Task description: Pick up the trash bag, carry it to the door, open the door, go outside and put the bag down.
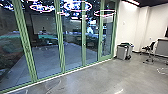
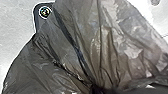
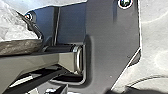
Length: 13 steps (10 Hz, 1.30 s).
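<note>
From high above my base [image 3: 110,55], I'm looking forward and down, the green-framed glass wall [image 1: 60,37] well ahead of it. My left wrist camera's peering down, right up close on the trash bag [image 2: 112,37]; my right faces down, near the base. Both wrist views share bag, base and floor [image 2: 17,20].

Bare grey floor [image 1: 100,77] gives room to pass alongside a green-framed glass wall [image 1: 60,37] barring the left. Bins [image 1: 121,53] near its far end, a chair [image 1: 151,46] and a desk [image 1: 162,48] obstruct the right; the bulging trash bag [image 2: 107,45] crowds the left wrist.
</note>
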Motion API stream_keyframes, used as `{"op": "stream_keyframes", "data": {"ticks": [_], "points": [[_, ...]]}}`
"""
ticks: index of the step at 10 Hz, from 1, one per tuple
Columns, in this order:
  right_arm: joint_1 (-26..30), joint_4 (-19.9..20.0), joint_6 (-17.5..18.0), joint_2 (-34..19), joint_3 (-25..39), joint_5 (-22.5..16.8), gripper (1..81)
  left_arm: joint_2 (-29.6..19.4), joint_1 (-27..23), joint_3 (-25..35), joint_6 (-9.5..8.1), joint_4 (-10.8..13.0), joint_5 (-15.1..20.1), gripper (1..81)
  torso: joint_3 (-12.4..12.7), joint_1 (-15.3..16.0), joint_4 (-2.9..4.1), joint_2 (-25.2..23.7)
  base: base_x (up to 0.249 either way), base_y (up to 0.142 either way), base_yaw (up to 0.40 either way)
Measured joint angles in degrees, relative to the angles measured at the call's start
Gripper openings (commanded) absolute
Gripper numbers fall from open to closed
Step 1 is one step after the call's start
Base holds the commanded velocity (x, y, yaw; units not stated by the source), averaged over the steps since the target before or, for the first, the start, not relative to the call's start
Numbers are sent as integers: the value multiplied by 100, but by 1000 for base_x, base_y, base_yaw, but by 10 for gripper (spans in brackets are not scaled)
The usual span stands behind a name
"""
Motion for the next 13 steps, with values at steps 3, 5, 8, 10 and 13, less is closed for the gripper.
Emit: {"op": "stream_keyframes", "data": {"ticks": [3,5,8,10,13], "points": [[46,0,-2,0,0,21,811,-2,-50,0,35,0,-5,10,0,-2,0,2,111,0,0],[30,0,-2,2,0,7,811,-10,-46,0,35,-2,-2,10,0,-2,0,2,116,0,0],[27,0,0,17,0,10,811,-16,-46,0,35,-2,-2,10,2,-2,0,2,121,0,0],[29,-24,0,33,0,16,811,-16,-49,0,35,0,-2,10,2,-2,0,2,126,0,0],[29,-29,-2,33,0,11,811,-16,-49,0,35,-2,-2,10,2,-2,0,2,132,0,0]]}}
